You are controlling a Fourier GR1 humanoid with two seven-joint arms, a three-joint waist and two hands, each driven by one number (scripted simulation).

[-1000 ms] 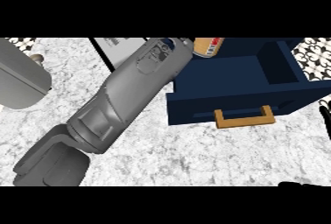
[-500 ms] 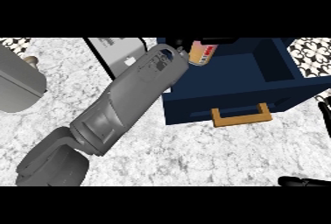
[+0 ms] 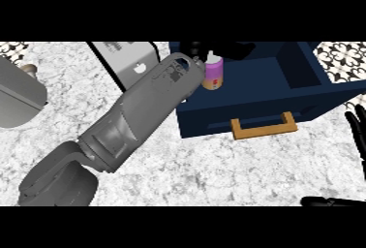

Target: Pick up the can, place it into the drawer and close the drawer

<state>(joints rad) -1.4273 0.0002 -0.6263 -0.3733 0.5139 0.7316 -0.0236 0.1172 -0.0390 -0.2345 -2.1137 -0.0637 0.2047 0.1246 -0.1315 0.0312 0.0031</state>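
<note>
1. Compared with the earlier pictures, the can (image 3: 212, 72) has been carried from the top edge of the frame, above the far part of the drawer, to a spot over the open blue drawer (image 3: 314, 99), just inside its left wall.
2. The can's lower end is now seen against the drawer's dark interior, so the carrying step is judged nearly finished; whether the can already rests on the drawer's floor cannot be told.
3. The left hand (image 3: 214, 48) is seen at the upper centre of the frame, at the end of the long grey forearm that crosses from the lower left.
4. Its black fingers are curled round the top of the can, which is held upright or nearly so; the purple and orange label is left showing below the fingers.
5. How wide the fingers stand is largely hidden by the wrist and the can.
6. The release has not yet been made, and the drawer remains pulled out, its tan handle (image 3: 263, 128) facing the lower edge of the frame and untouched.
7. The right hand (image 3: 355, 127) is shown only at the right edge, fingers straight and pointing up, resting and holding nothing.
8. Letting go of the can and pushing the drawer shut are judged to be what is left.
</note>
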